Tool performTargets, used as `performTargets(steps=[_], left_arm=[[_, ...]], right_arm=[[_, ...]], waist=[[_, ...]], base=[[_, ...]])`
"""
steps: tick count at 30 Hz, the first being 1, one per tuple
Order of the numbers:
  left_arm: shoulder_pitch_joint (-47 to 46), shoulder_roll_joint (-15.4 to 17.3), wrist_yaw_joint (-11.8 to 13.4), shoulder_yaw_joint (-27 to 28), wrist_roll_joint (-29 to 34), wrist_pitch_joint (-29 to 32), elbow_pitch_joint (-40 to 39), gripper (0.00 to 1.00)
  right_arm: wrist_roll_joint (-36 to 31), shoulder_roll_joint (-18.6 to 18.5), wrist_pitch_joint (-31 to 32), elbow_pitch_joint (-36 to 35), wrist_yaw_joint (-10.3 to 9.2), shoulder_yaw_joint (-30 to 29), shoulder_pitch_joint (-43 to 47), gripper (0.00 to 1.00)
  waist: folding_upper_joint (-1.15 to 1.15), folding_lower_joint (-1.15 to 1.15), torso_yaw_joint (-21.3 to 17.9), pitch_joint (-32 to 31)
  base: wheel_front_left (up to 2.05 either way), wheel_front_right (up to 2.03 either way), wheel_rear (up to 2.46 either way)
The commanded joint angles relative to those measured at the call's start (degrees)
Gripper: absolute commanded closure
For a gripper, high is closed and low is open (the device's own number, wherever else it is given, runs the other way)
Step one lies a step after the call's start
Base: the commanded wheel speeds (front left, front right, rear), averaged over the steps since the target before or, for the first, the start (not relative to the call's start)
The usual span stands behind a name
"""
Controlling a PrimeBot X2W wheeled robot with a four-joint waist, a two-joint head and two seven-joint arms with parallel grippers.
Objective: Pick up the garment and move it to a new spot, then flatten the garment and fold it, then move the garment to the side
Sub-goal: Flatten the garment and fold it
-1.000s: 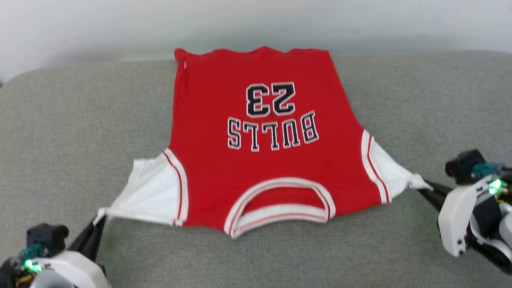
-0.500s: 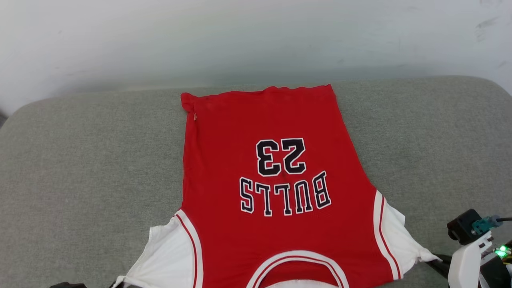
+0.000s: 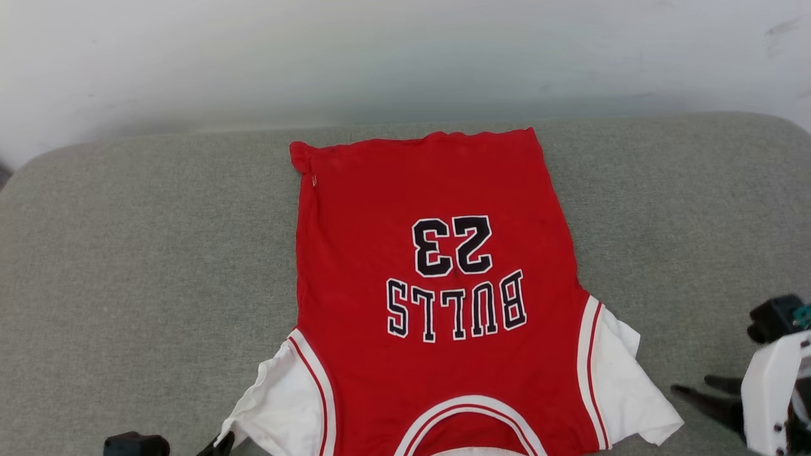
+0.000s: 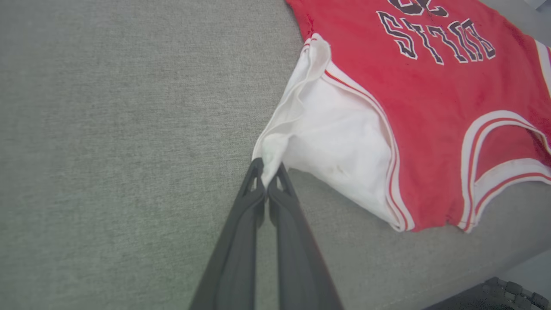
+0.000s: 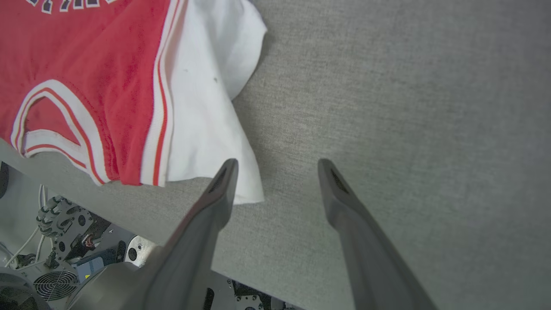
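The garment point(image 3: 443, 278), a red jersey with white sleeves and dark "BULLS 23" lettering, lies spread on the grey cushion point(image 3: 139, 253) with its neckline toward me. My left gripper point(image 4: 267, 172) is shut on the tip of one white sleeve point(image 4: 327, 137), and its dark finger point(image 3: 218, 443) peeks in at the head view's bottom edge. My right gripper point(image 5: 277, 165) stands open with nothing between its fingers. The other white sleeve point(image 5: 211, 107) lies loose on the cushion, its corner beside one fingertip point(image 5: 227, 168). From the head, my right gripper point(image 3: 700, 385) is just right of that sleeve point(image 3: 624, 386).
A pale wall point(image 3: 405, 57) rises behind the cushion's far edge. The cushion's near edge point(image 5: 142, 206) runs just below the neckline, with my base's fans and cables point(image 5: 56, 254) under it. Bare cushion lies on both sides of the garment.
My right gripper has opened and let go of its sleeve, which now lies slack on the cushion. The head camera tilted up. The left gripper keeps its hold.
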Motion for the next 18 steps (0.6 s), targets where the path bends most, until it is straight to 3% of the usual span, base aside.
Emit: performTargets(steps=[1, 8, 14, 15, 18], left_arm=[[-0.34, 0.0, 0.46, -0.07, -0.64, 1.03, -2.0, 1.0], [-1.31, 2.36, 2.0, -0.98, 0.1, 5.9, -11.21, 1.0], [-3.64, 3.84, 2.92, -1.99, 1.8, 9.71, -19.25, 1.0], [-4.52, 3.9, 3.05, -2.57, 2.45, 10.73, -21.27, 1.0], [-5.52, 3.73, 3.02, -3.09, 3.14, 11.48, -23.04, 1.0]], right_arm=[[0.78, -0.59, 2.35, -1.32, -0.02, -2.41, -2.18, 0.0], [-2.14, 1.14, 11.43, -5.14, -0.02, -11.65, -9.24, 0.0], [-11.39, 7.88, 21.63, -2.78, -0.02, -20.94, -19.3, 0.0], [-15.5, 10.28, 25.02, -1.59, -0.01, -23.72, -22.95, 0.0], [-19.68, 12.79, 28.08, -0.44, -0.02, -26.45, -26.8, 0.0]], waist=[[0.0, 0.01, 0.53, 1.18], [0.0, 0.01, 3.16, 5.8], [0.0, 0.01, 8.08, 11.95], [0.0, 0.01, 9.82, 14.11], [0.0, 0.01, 11.48, 16.23]], base=[[0.0, 0.0, 0.0], [0.0, 0.0, 0.0], [0.0, 0.0, 0.0], [0.0, 0.0, 0.0], [0.0, 0.0, 0.0]])
